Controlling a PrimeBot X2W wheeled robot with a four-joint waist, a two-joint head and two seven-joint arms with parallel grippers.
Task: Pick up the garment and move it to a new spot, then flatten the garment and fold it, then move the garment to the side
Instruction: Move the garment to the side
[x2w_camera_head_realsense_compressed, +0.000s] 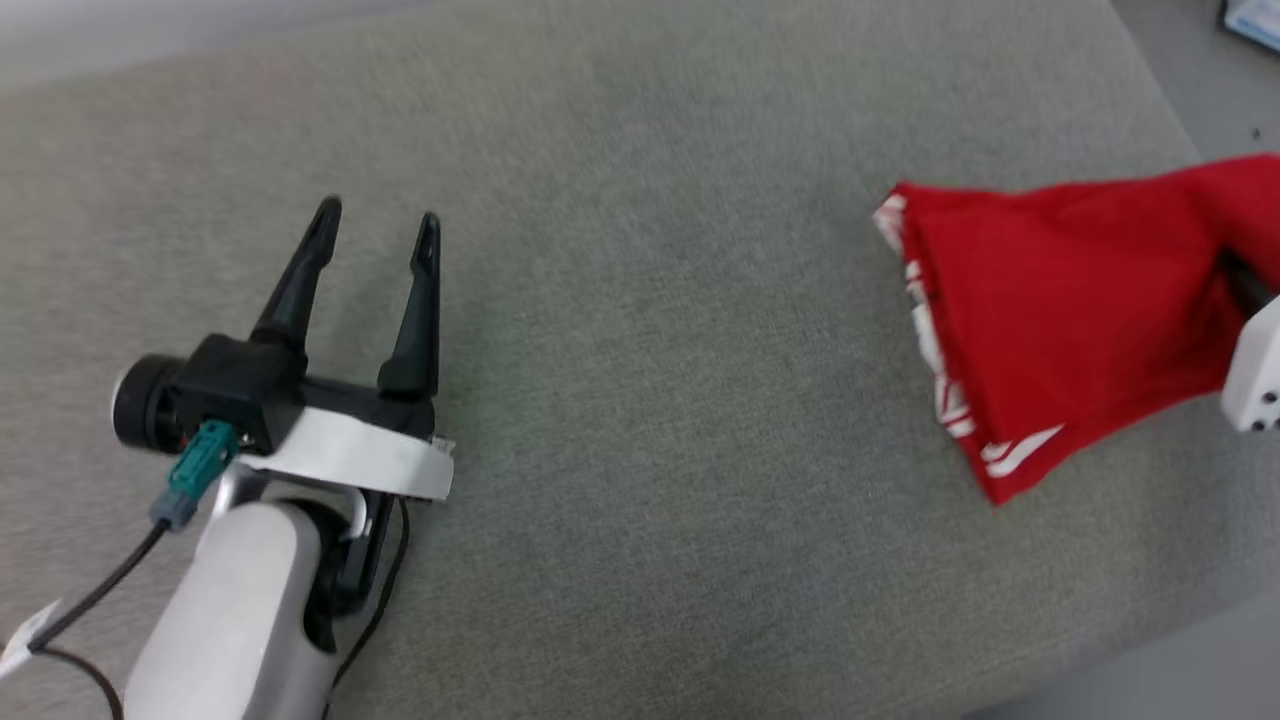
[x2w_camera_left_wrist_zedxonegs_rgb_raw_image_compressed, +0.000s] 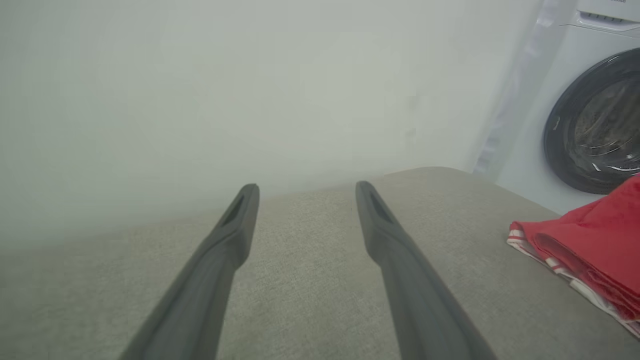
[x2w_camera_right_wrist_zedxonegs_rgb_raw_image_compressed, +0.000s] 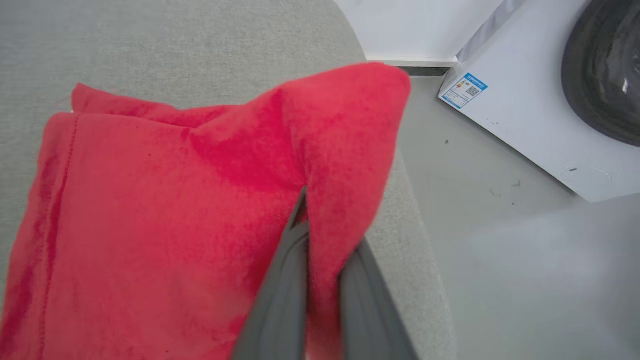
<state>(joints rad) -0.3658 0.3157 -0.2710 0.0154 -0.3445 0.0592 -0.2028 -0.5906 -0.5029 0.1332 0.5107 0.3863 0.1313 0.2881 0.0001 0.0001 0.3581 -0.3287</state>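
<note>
**Q:** Where is the garment (x2w_camera_head_realsense_compressed: 1060, 300) lying?

**A:** It is resting in bunched, folded layers at the right end of the grey fabric-covered counter (x2w_camera_head_realsense_compressed: 650, 400). Its red-and-white striped trim is facing the counter's middle. Its rightmost part is lifting off the surface toward the right tool (x2w_camera_right_wrist_zedxonegs_rgb_raw_image_compressed: 325, 235).

**Q:** How is the right tool standing?

**A:** Its two dark fingers are pressing together on a fold of the red fabric, close to the counter's rounded edge. The pale floor (x2w_camera_right_wrist_zedxonegs_rgb_raw_image_compressed: 500, 260) and a white washing machine (x2w_camera_right_wrist_zedxonegs_rgb_raw_image_compressed: 525, 125) are showing beyond.

**Q:** And the left tool (x2w_camera_head_realsense_compressed: 379, 215)?

**A:** It is hovering over bare counter, well apart from the garment. Its fingers are spreading wide and gripping nothing.
</note>
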